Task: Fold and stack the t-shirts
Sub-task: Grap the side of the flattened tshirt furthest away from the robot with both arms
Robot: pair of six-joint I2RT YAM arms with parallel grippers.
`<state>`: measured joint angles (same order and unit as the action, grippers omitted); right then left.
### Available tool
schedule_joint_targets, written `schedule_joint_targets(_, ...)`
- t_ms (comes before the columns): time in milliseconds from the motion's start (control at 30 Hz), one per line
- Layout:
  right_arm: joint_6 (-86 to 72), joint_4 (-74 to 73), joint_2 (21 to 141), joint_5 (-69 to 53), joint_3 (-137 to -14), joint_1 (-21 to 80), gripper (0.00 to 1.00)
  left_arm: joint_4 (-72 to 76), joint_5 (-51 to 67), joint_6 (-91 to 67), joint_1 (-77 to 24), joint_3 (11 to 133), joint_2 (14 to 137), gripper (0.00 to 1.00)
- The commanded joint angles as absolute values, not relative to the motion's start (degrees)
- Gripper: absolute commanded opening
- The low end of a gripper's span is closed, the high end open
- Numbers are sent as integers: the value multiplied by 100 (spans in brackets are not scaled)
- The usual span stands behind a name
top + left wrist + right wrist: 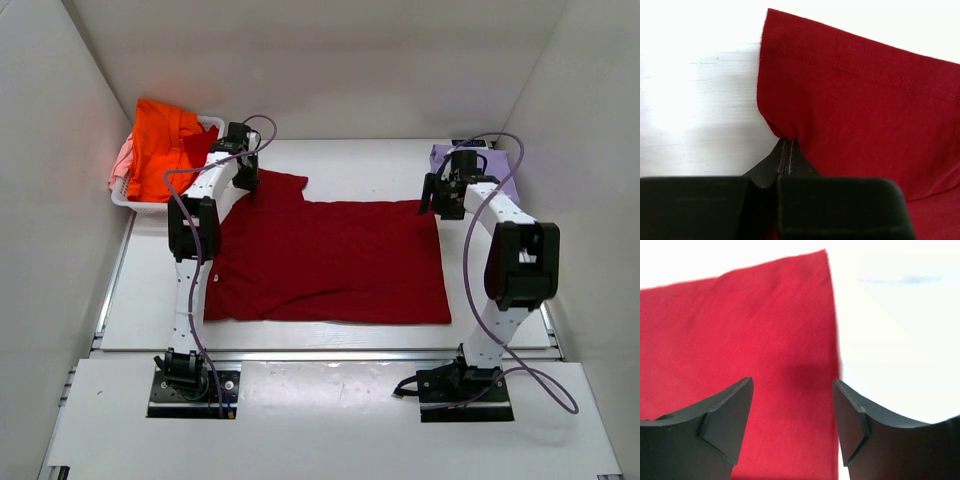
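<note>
A large dark red t-shirt (330,260) lies spread flat on the white table. My left gripper (247,180) is shut on its far left sleeve; in the left wrist view the closed fingertips (786,145) pinch a bunched fold of the red cloth (860,100). My right gripper (441,205) is open over the shirt's far right corner; in the right wrist view its fingers (727,410) straddle the red cloth's edge (765,340). An orange t-shirt (165,145) and a pale pink one (122,160) lie in the basket. A lavender t-shirt (505,172) lies folded at the far right.
A white slatted basket (130,198) stands at the far left of the table. White walls close in the left, back and right sides. The table's front edge (320,352) runs just beyond the arm bases.
</note>
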<state>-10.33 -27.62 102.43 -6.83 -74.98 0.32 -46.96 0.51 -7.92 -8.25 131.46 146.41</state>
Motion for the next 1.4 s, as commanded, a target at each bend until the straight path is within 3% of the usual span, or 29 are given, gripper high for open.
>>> schedule_joint_targets(0, -1108, -2355, 10852, -316, -8242, -175, 63, -5036, 351, -738, -923, 12824, 14458, 0)
schedule_joint_targets(333, -1169, -2926, 12347, -237, -9825, -88, 63, -4992, 509, -730, -897, 12823, 14414, 0)
schedule_joint_targets(667, -1187, -3155, 12902, -264, -10221, 69, 60, -4992, 554, -712, -835, 12745, 14414, 0)
schedule_joint_targets(767, -1169, -3234, 13034, -237, -10266, 105, 51, -4966, 571, -721, -861, 12701, 14397, 0)
schedule_joint_targets(800, -1178, -3234, 13043, -255, -10318, 97, 40, -4957, 563, -677, -818, 12709, 14423, 0)
schedule_joint_targets(867, -1142, -3234, 13043, -281, -10371, 106, 0, -4983, 598, -703, -844, 12709, 14405, 0)
schedule_joint_targets(1133, -853, -3287, 12780, -158, -10529, 97, 0, -5045, 764, -870, -835, 12833, 13949, 0)
schedule_joint_targets(1233, -756, -3217, 12377, -167, -10355, 53, 0, -4896, 940, -861, -774, 12324, 13301, 0)
schedule_joint_targets(1367, -572, -2963, 11710, -211, -9785, 123, 0, -4379, 984, -835, -826, 10772, 12306, 0)
